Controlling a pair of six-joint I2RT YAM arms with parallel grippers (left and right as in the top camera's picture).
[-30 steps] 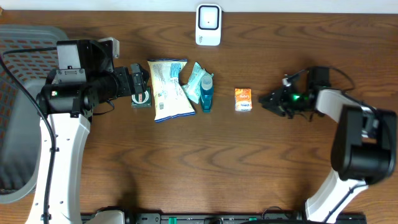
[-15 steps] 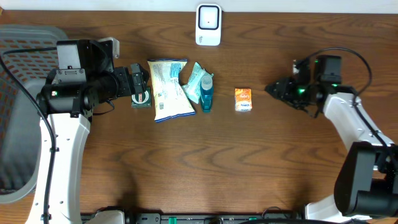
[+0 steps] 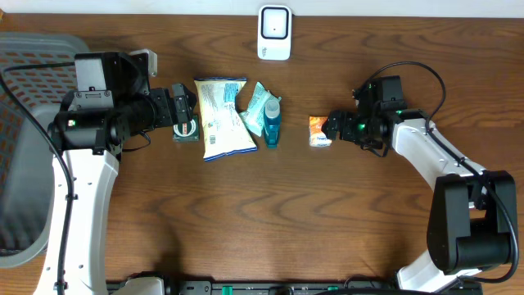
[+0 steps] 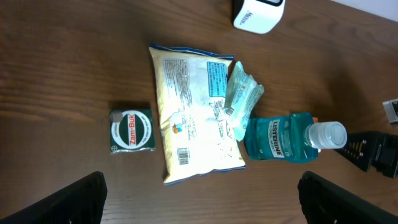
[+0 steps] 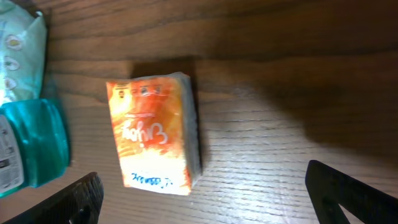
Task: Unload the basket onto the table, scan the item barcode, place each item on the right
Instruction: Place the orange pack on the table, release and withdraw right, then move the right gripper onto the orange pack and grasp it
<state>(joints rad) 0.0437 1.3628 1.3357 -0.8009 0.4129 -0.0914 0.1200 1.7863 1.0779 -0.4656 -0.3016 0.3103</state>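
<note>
The right gripper has its two fingers spread wide, and it holds nothing. Just in front of it lies a small orange box, flat on the brown table. I cannot tell if the fingers touch the box. A blue-green bottle stands upright near the box, on the side away from the right gripper. A small pack rests beside the bottle and partly on a big white bag. The bag has a barcode on it, facing up. A little green tin sits just beside the bag on its other side. The left gripper is above that tin, with its fingers spread wide too, holding nothing. The white scanner stands at the far edge of the table, well apart from the orange box. A grey basket sits at the left end of the table.
</note>
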